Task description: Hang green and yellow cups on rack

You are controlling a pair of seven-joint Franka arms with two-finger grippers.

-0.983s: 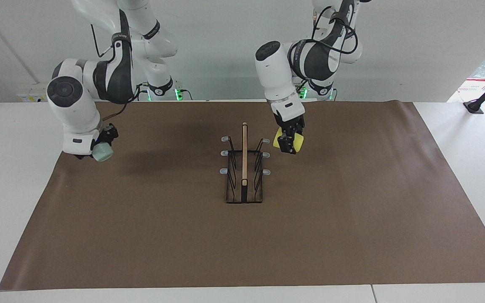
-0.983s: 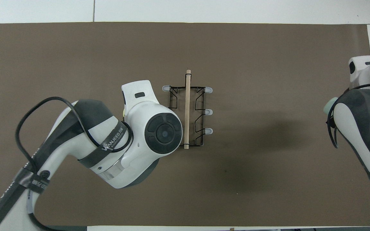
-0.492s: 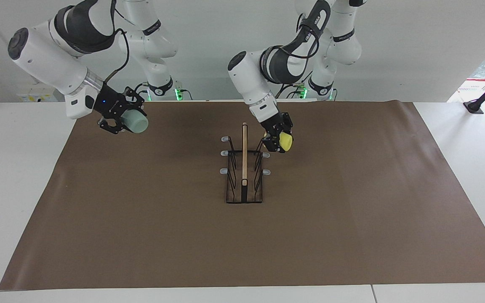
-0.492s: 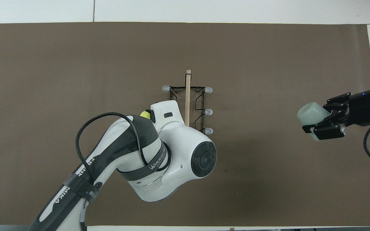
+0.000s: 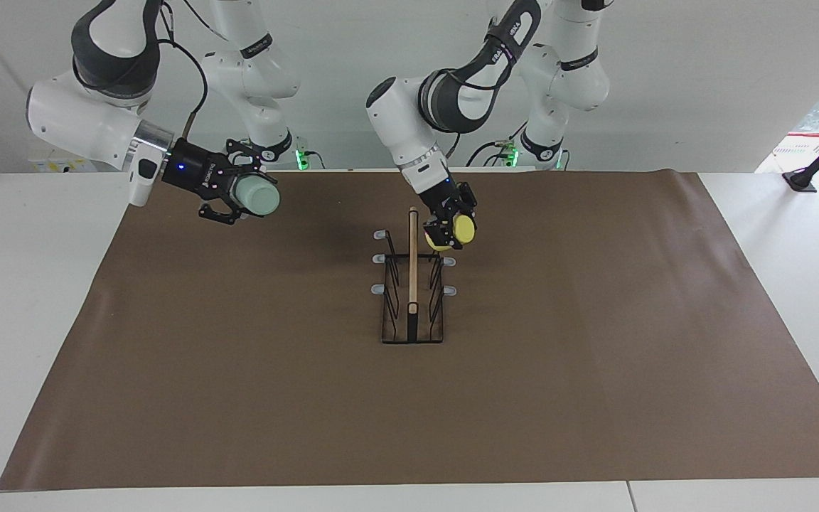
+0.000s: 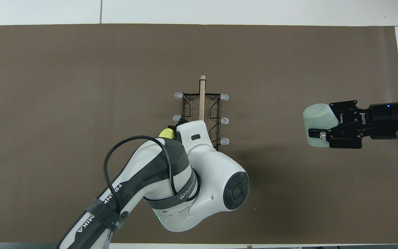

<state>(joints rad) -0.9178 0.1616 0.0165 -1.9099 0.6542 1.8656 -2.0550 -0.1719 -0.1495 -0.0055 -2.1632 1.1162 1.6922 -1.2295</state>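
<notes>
The black wire rack (image 5: 413,299) with a wooden centre bar stands mid-mat; it also shows in the overhead view (image 6: 216,107). My left gripper (image 5: 450,233) is shut on the yellow cup (image 5: 463,229), tilted on its side, at the rack's prong nearest the robots on the left arm's side. I cannot tell whether the cup touches that prong. In the overhead view only a bit of the yellow cup (image 6: 166,132) shows beside the arm. My right gripper (image 5: 233,197) is shut on the green cup (image 5: 259,197) (image 6: 317,125), held level in the air over the mat toward the right arm's end, mouth away from the rack.
A brown mat (image 5: 594,370) covers most of the white table (image 5: 33,299). The other rack prongs with grey tips (image 5: 379,289) carry nothing. The left arm's wrist (image 6: 199,180) hides the rack's end nearest the robots from above.
The left gripper has carried the yellow cup in against the rack's nearest prong. The right gripper has moved the green cup toward the rack and turned level.
</notes>
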